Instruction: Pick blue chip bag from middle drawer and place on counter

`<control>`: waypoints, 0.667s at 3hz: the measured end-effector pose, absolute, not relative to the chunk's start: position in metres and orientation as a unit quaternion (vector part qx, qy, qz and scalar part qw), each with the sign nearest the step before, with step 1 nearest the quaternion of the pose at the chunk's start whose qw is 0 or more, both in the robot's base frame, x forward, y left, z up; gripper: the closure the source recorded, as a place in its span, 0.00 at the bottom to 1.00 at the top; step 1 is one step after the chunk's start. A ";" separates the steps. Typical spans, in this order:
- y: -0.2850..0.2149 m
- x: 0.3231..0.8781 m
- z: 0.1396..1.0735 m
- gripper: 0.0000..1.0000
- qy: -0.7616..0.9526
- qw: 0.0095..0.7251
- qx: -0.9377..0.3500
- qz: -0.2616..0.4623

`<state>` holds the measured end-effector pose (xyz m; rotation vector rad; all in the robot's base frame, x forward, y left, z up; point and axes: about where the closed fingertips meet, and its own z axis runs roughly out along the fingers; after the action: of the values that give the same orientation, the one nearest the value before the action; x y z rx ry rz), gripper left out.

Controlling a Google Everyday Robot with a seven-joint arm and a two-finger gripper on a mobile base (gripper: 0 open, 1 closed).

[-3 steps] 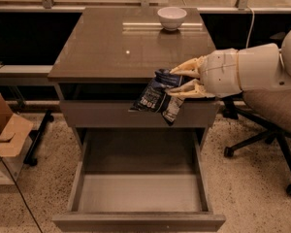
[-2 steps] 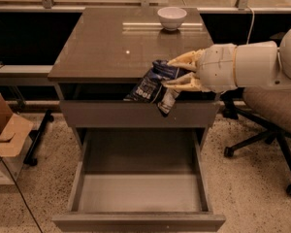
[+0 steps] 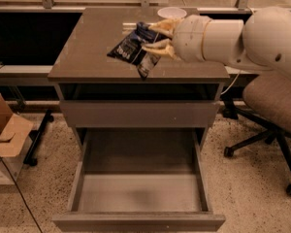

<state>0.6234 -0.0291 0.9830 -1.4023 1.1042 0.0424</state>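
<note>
My gripper (image 3: 155, 38) reaches in from the right, its pale fingers (image 3: 157, 46) shut on the blue chip bag (image 3: 133, 48). The bag is dark blue with white print and hangs tilted over the middle of the counter (image 3: 87, 47); whether it touches the counter I cannot tell. The middle drawer (image 3: 138, 191) stands pulled out below, its pale grey floor bare. The flat grey-brown panel (image 3: 138, 113) above it is shut.
A white bowl (image 3: 170, 12) stands at the counter's back, partly behind my arm (image 3: 233, 35). An office chair (image 3: 276, 110) is at the right. A cardboard box (image 3: 5, 135) sits on the floor at the left.
My gripper has carried the chip bag up from in front of the cabinet's upper panel and back over the counter top.
</note>
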 end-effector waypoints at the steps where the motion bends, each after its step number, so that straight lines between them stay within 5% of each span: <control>1: -0.007 0.664 0.986 1.00 0.488 0.635 -0.599 0.017; 2: 0.019 0.726 0.975 0.73 0.511 0.623 -0.592 0.022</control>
<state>0.7263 0.0190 0.9754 -1.3592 1.1728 0.0511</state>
